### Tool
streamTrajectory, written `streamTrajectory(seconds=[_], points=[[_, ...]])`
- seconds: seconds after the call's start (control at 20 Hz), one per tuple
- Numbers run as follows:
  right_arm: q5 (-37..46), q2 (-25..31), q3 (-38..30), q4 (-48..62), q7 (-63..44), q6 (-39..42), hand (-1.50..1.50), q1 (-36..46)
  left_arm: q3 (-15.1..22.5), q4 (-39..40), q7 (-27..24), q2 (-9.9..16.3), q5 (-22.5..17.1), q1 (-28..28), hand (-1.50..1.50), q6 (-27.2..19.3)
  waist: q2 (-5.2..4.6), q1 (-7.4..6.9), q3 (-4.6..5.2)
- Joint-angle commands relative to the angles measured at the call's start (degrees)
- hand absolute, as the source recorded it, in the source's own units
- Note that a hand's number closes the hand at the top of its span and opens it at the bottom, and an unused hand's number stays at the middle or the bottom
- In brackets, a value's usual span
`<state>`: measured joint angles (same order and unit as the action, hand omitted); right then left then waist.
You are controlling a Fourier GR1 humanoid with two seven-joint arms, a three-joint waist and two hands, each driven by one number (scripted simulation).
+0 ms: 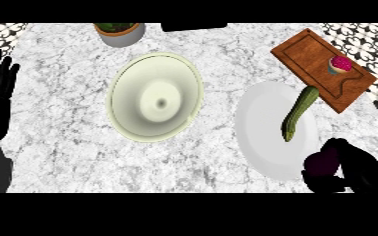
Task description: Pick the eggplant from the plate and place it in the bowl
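Observation:
A dark purple eggplant (322, 163) sits at the lower right rim of the white plate (266, 130). My right hand (353, 169) comes in from the lower right corner and curls round the eggplant, hiding part of it. The pale cream bowl (155, 97) stands empty in the middle of the counter, to the left of the plate. At the left edge my left hand (7, 87) rests open with its fingers up, far from both.
A long green vegetable (299, 113) lies across the plate's upper right rim, its top end near a wooden cutting board (310, 55). A small pink-topped item (340, 65) stands on the board. A potted plant (119, 33) and a black object (193, 26) are at the back edge.

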<state>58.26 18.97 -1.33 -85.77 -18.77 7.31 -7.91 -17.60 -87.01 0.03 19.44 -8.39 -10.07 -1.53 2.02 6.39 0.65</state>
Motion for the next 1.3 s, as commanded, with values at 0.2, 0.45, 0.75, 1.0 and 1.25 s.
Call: streamTrajectory(seconds=[0.2, 0.45, 0.75, 1.0, 1.25], points=[[4.76, -1.12, -0.54, -33.33, -10.64, -2.51, 1.50, -21.54, 0.09, -0.78, 0.70, -0.21, 0.07, -0.25, 0.00, -0.46, -0.72, -0.09, -0.26], [5.28, -4.68, 6.58, -56.67, -14.39, 2.07, 1.50, -26.68, 2.32, -2.75, -1.61, -1.97, 0.37, 2.52, 0.00, 1.24, -0.94, -2.84, -0.27], [8.85, -5.55, 14.50, -69.71, -20.01, 5.64, 1.50, -23.01, 1.80, -1.21, 0.03, -0.92, -0.42, -0.14, 0.00, 1.64, -1.39, -4.90, -0.23], [8.20, -9.84, 21.59, -67.76, -23.87, 5.16, 1.50, -11.76, 2.17, -0.14, 0.98, 0.01, -0.13, -3.75, 0.00, 1.71, -1.68, -5.64, -0.22], [12.71, -16.46, 30.66, -62.83, -34.23, 11.16, 1.50, 1.24, 4.74, -0.21, 1.07, -2.89, 1.13, -4.80, 0.00, 0.15, -1.84, -6.66, -0.19]])
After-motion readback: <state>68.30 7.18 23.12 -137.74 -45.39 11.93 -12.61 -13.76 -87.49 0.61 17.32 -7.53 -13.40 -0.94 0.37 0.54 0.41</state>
